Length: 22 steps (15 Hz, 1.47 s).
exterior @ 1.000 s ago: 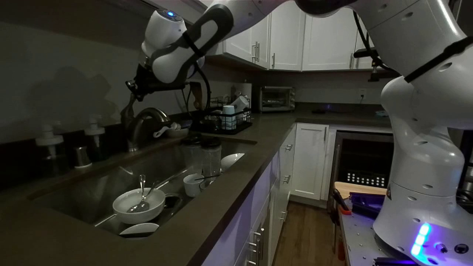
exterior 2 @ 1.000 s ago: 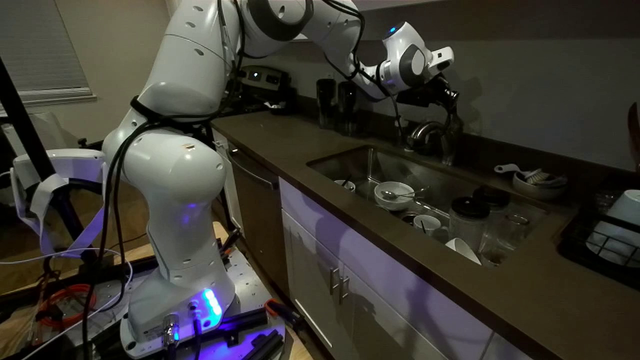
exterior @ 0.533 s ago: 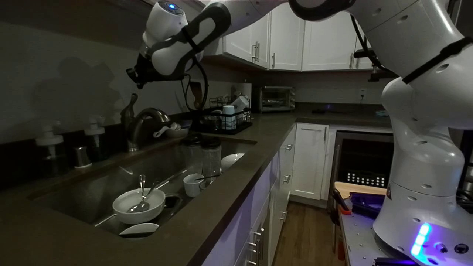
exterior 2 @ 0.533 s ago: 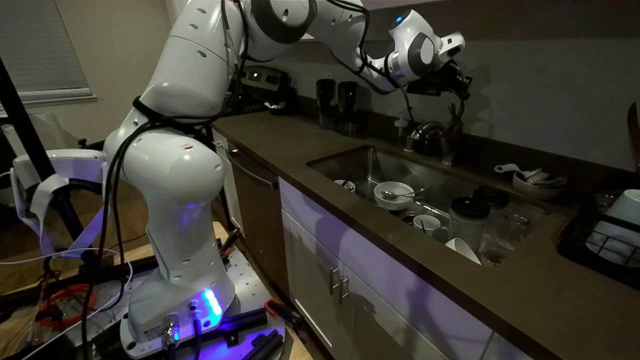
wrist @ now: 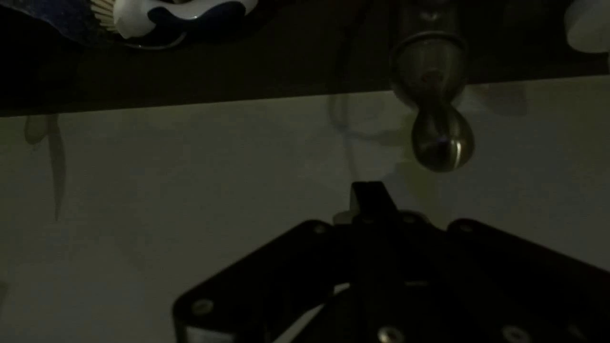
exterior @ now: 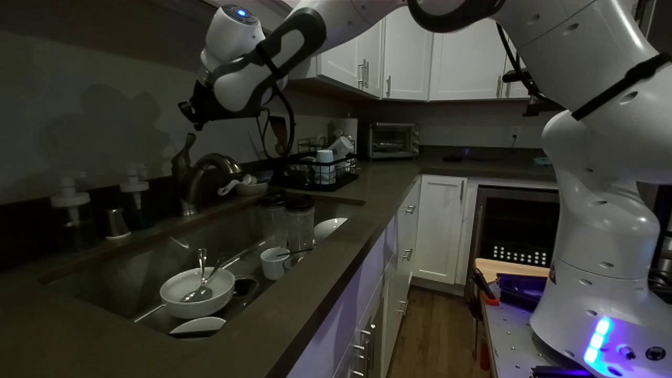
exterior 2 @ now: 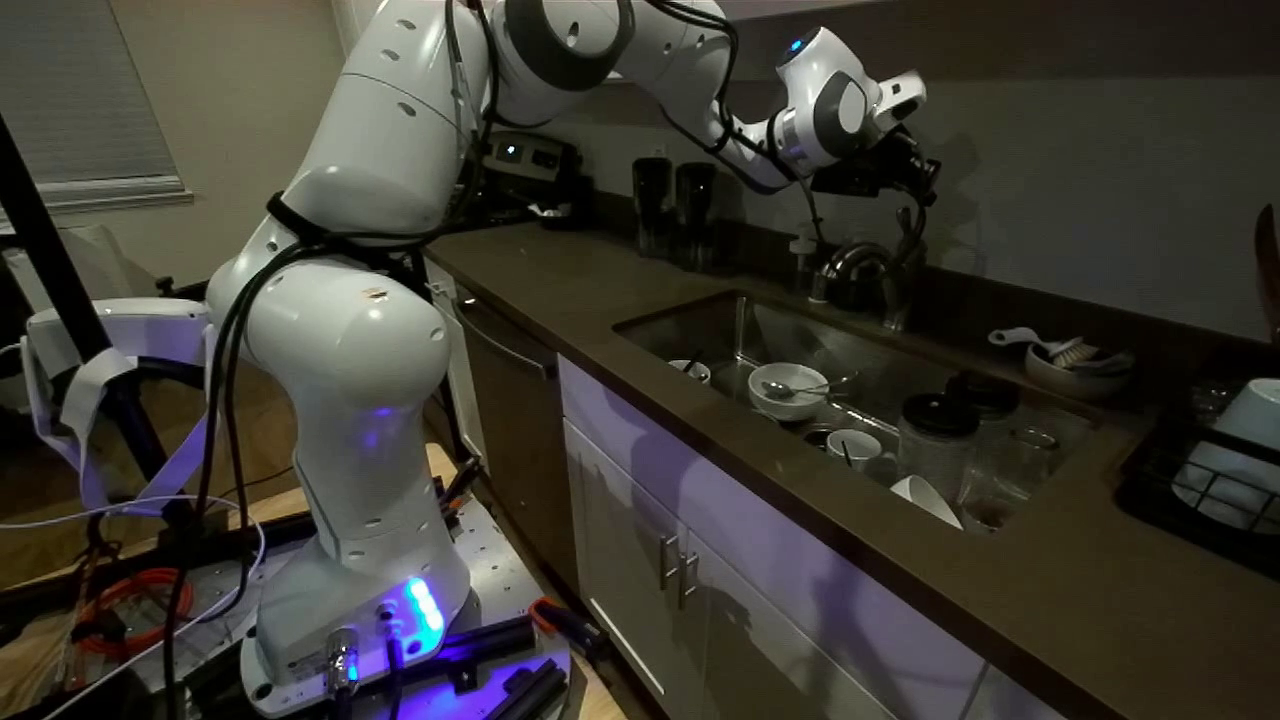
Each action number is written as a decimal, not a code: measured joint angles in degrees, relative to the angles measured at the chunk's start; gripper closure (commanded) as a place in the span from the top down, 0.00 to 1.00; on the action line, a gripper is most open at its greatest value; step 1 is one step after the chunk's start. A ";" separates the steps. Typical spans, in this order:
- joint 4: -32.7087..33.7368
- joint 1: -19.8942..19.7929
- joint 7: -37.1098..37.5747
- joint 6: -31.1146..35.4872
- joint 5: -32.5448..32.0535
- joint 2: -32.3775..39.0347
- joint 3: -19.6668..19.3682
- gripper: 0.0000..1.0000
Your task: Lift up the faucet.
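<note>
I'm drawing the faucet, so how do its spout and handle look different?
The spout arches over and bends down; the handle sticks up. The spout is longer; the handle is shorter. In both exterior views, the handle's tip shows higher than the spout's top. Both are shiny metal.

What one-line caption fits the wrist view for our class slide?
Closed gripper near, but not touching, the faucet handle, with a dim wall behind.
</note>
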 measured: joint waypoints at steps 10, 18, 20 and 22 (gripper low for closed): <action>-0.59 0.40 0.00 -5.73 -0.20 -0.65 0.73 0.00; -0.56 -3.96 -0.55 -8.95 -0.17 -2.97 7.49 0.00; -0.37 -5.55 -1.15 -9.75 -0.14 -3.42 9.20 0.00; 0.15 -6.69 -1.62 -11.50 -0.14 -3.58 10.18 0.00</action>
